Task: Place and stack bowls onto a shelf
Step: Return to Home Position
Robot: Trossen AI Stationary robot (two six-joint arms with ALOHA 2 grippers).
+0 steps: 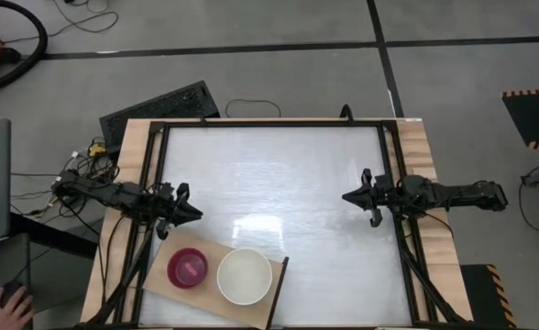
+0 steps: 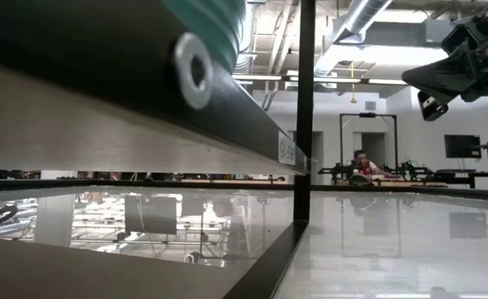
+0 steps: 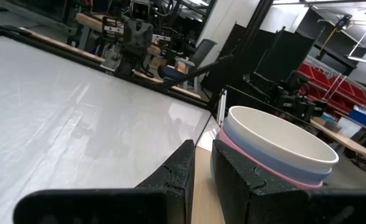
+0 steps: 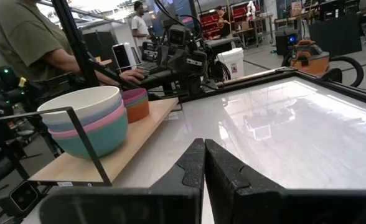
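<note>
The light-wood shelf (image 1: 164, 286) lies at the table's near-left corner, and its board (image 4: 127, 146) carries two stacks of bowls. One stack (image 4: 86, 121) has a cream white bowl (image 1: 245, 276) on top, then slate blue, pink and a teal one at the bottom. The other stack has a magenta bowl (image 1: 188, 268) on top, then a green one and a red-orange one (image 4: 136, 111). My left gripper (image 1: 196, 214) hovers slightly open just beyond the shelf's far edge, with the cream-topped stack (image 3: 276, 146) close beside it. My right gripper (image 1: 346, 196) hangs shut over the table's right half, away from the bowls.
A black frame (image 1: 269, 125) edges the white tabletop. A thin black wire bracket (image 4: 77, 146) stands at the shelf's end. A black computer case lies beyond the far-left corner. A person (image 4: 21, 37) stands at the left side, with a hand (image 1: 8, 307) on a mouse.
</note>
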